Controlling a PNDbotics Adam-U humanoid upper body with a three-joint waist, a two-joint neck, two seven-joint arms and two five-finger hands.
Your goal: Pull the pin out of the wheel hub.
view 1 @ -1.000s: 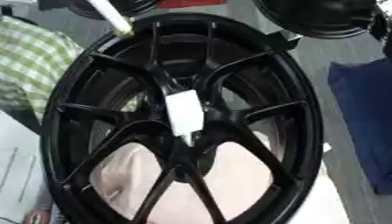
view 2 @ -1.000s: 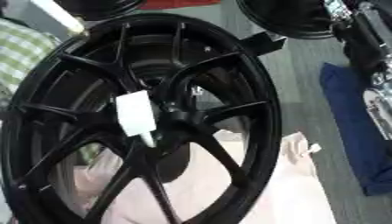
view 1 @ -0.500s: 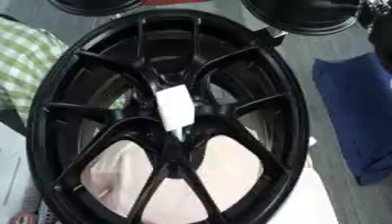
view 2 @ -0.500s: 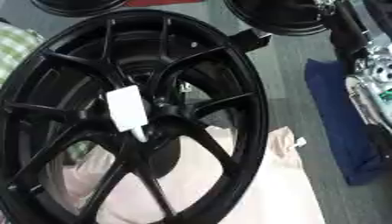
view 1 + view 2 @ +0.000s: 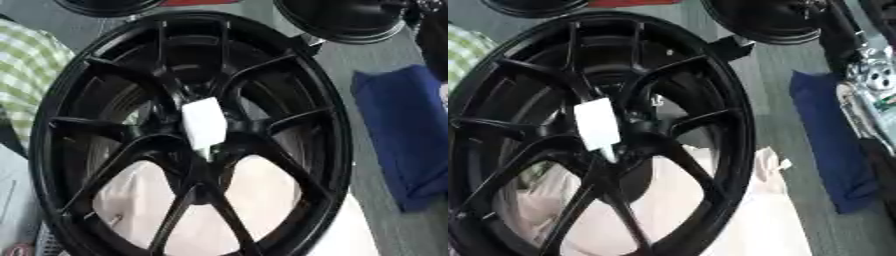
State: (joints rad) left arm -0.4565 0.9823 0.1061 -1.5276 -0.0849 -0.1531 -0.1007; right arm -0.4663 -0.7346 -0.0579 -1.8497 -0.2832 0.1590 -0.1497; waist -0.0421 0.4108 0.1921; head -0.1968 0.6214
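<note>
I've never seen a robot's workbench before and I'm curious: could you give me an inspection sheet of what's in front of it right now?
Surface: grey floor or mat; pale cloth under the wheel.
Job's things: black wheel, spokes up; white pin still sitting at the hub.
Clutter: blue cloth to the right; green checked cloth to the left.
Hands: neither hand seen; part of the right arm at the right edge.
Cables: nothing seen.
Surroundings: two more black wheels at the far edge.
</note>
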